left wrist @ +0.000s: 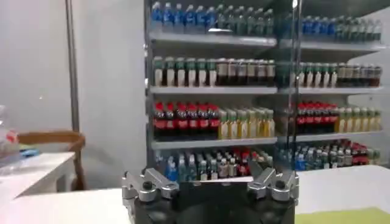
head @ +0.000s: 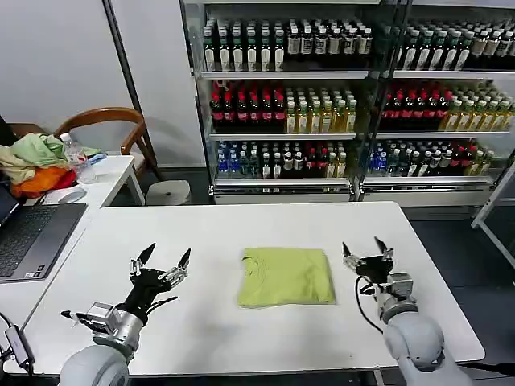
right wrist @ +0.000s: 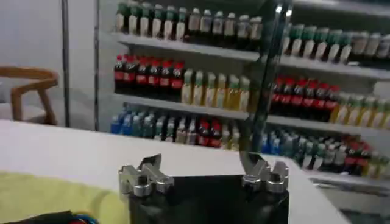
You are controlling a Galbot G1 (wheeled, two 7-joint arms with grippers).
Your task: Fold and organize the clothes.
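Note:
A lime-green T-shirt (head: 286, 276) lies folded into a neat rectangle at the middle of the white table (head: 241, 229). My left gripper (head: 166, 257) is raised above the table to the shirt's left, open and holding nothing. My right gripper (head: 363, 247) is raised to the shirt's right, open and holding nothing. A corner of the shirt (left wrist: 353, 215) lies low in the left wrist view, behind the spread fingers (left wrist: 145, 182). In the right wrist view the shirt (right wrist: 49, 196) lies beside the spread fingers (right wrist: 143, 173).
A heap of pale-green, beige and orange garments (head: 36, 165) sits on a side table at the far left with a water bottle (head: 74, 153). A laptop (head: 28, 233) lies at the left edge. A wooden chair (head: 105, 129) and drink shelves (head: 322, 104) stand behind.

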